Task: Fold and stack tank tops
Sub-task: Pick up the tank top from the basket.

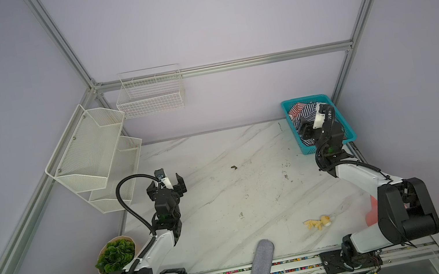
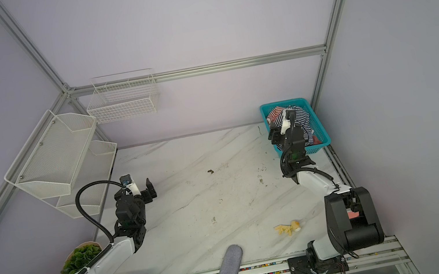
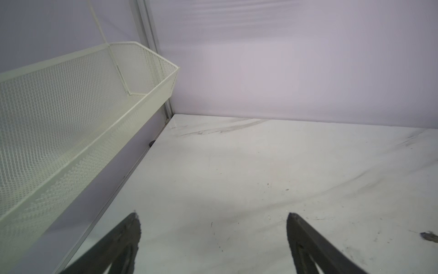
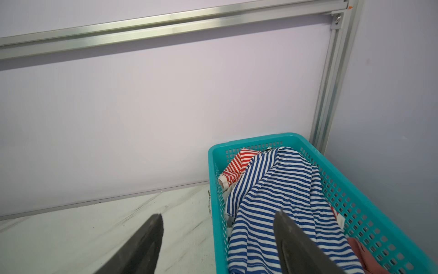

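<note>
The tank tops lie crumpled in a teal basket point(image 4: 212, 161) at the back right of the table. The navy-and-white one point(image 4: 279, 189) is on top, and the red-and-white one point(image 4: 239, 161) peeks out at the basket's far end. Both also show in a top view: navy point(image 1: 310, 111) and red point(image 1: 295, 109). My right gripper point(image 4: 219, 213) hangs open over the basket's left wall, one finger above the navy top and the other outside, over the table. My left gripper point(image 3: 212, 214) stands open above bare table at the left; in a top view it point(image 1: 166, 183) is far from the basket point(image 1: 303, 99).
A white mesh shelf point(image 1: 87, 155) and a wire basket point(image 1: 150, 95) hang on the left and back walls. A grey felt case point(image 1: 262, 264) overhangs the front edge. A potted plant point(image 1: 115, 255) sits front left and a small yellow toy point(image 1: 317, 222) front right. Pink cloth point(image 4: 360, 251) lies in the basket.
</note>
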`<action>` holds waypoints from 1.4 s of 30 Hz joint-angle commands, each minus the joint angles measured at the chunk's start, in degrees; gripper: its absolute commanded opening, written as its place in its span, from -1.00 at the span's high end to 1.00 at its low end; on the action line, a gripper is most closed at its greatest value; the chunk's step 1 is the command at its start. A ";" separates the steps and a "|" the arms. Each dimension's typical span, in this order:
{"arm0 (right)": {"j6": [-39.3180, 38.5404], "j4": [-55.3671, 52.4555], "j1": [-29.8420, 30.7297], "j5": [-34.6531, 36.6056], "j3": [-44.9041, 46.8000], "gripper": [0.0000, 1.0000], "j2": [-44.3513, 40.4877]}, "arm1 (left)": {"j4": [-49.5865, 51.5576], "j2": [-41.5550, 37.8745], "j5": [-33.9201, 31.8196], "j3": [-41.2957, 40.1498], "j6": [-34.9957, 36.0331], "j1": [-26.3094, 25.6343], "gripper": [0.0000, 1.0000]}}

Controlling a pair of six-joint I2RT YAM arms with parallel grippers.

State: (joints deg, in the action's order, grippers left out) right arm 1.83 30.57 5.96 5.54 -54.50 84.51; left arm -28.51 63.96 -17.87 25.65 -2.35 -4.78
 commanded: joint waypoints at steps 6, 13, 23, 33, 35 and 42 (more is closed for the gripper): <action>0.21 -28.29 -0.72 0.53 -22.01 -0.52 17.73 | 25.02 -3.15 20.96 14.80 -11.79 -3.09 -0.80; 5.46 -33.99 -5.53 -4.23 -31.99 -0.44 29.23 | 28.58 -4.02 23.80 15.66 -14.56 -10.40 -0.78; 9.77 -35.24 -10.61 -15.26 -36.83 -0.25 37.18 | 29.57 -2.66 21.05 15.67 -17.07 -16.35 -0.79; 11.27 -34.88 -11.29 -23.83 -37.26 -0.13 38.65 | 29.81 -2.00 20.29 16.48 -17.33 -18.46 -0.80; 11.40 -34.75 -11.30 -26.10 -37.26 0.00 38.82 | 29.85 -2.09 20.15 16.69 -17.26 -18.83 -0.80; 11.98 -35.03 -11.58 -29.82 -36.65 0.71 39.53 | 30.36 -2.70 19.64 16.95 -17.10 -19.52 -0.80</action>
State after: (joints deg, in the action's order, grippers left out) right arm 13.47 -3.25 -5.43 -20.86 -90.78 122.89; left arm 2.55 62.08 2.52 36.56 -18.98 -23.90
